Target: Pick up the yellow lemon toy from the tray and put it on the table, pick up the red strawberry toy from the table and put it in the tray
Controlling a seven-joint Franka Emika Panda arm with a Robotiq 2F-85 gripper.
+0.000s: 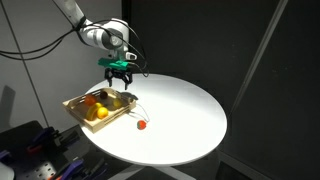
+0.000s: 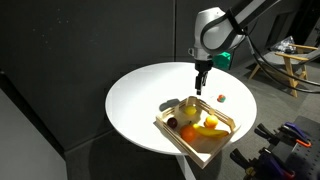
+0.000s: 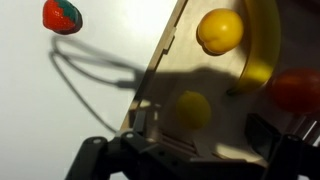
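Observation:
The light wooden tray [image 1: 108, 126] [image 2: 178, 137] [image 3: 160, 55] sits at the edge of the round white table [image 1: 185, 105] [image 2: 140, 95]. The pale yellow lemon toy [image 3: 193, 108] [image 2: 190, 106] lies in the tray near its rim, in my gripper's shadow. My gripper [image 1: 120, 78] [image 2: 201, 88] [image 3: 190, 150] hangs open and empty above it, with a finger on each side in the wrist view. The red strawberry toy [image 1: 143, 124] [image 2: 220, 97] [image 3: 62, 16] lies on the table just outside the tray.
The tray also holds another round yellow fruit [image 3: 220, 30], an elongated deeper-yellow toy [image 3: 262, 50] [image 2: 210, 131], an orange round toy [image 3: 296, 90] [image 2: 188, 131] and a dark purple-brown toy [image 2: 172, 122]. Black panels stand behind the table.

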